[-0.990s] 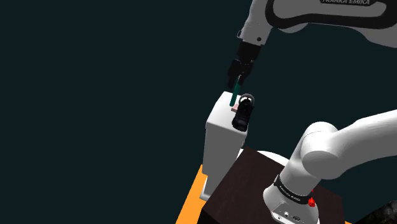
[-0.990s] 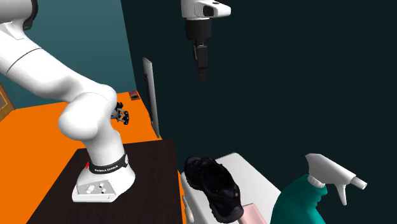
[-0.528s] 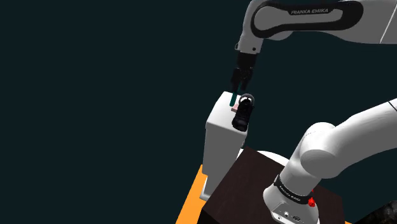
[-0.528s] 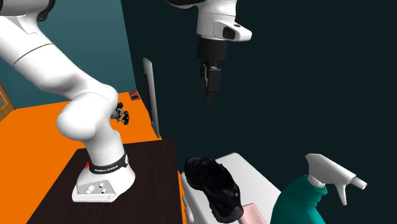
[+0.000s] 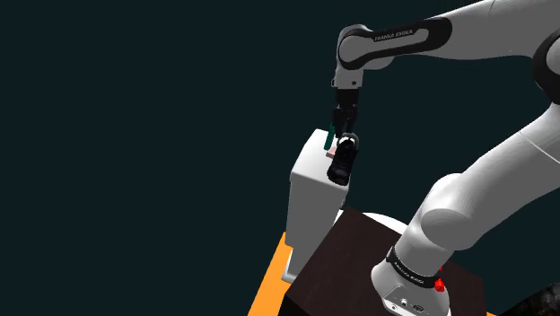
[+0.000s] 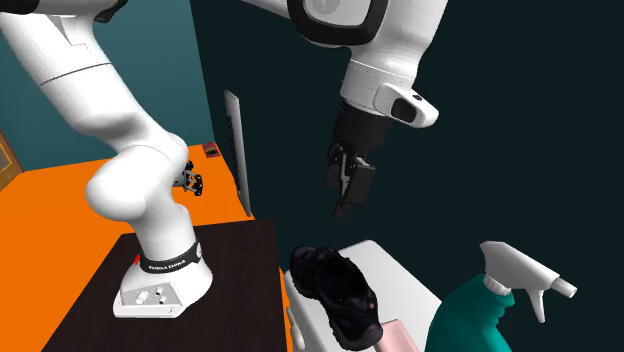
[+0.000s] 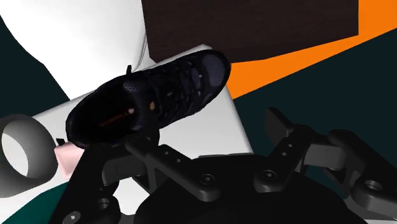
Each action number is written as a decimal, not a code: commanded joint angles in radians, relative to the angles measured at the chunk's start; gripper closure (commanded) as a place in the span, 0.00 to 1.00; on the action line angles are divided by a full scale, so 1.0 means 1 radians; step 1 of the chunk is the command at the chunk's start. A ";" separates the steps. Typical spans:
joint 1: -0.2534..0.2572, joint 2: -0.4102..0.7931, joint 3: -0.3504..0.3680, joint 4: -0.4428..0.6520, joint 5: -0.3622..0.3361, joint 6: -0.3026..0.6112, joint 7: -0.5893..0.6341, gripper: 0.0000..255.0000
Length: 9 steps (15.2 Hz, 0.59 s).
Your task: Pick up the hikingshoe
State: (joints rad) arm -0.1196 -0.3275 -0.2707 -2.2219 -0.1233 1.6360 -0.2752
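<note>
The white Franka arm (image 5: 485, 193) rises from its dark brown stand (image 5: 350, 260) at the shoulder view's lower right and arcs to the upper middle of the frame. Left of the stand, a tall white bench (image 5: 310, 197) stands on an orange floor (image 5: 269, 287). The second exterior view adds a teal wall (image 6: 130, 70) at upper left and a teal spray bottle (image 6: 480, 310) with a white trigger head at lower right, which the shoulder view reduces to a thin teal sliver. The hiking shoe (image 6: 335, 292) lies on the bench top at the edge nearest the stand, in that view's lower middle. It is black and low-cut, with a knobbly surface. The shoulder view shows it (image 5: 342, 160) overhanging the bench's right edge. The wrist view looks into its (image 7: 146, 102) opening, showing laces, a mesh upper and small orange marks inside, with the toe towards the stand. The end effector (image 6: 345, 195) hangs above the shoe without touching it. In the wrist view it (image 7: 205, 130) stands open, with the shoe beyond one finger rather than between the two. A small pink block (image 6: 400, 335) lies at the shoe's heel.
</note>
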 commanded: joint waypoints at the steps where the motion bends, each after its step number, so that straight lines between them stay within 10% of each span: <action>1: -0.013 0.063 -0.026 0.032 -0.020 -0.007 -0.039 0.00; 9: -0.041 0.194 -0.074 0.052 -0.049 0.042 -0.106 0.00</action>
State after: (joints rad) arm -0.1597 -0.1406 -0.3420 -2.1641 -0.1724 1.6652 -0.3789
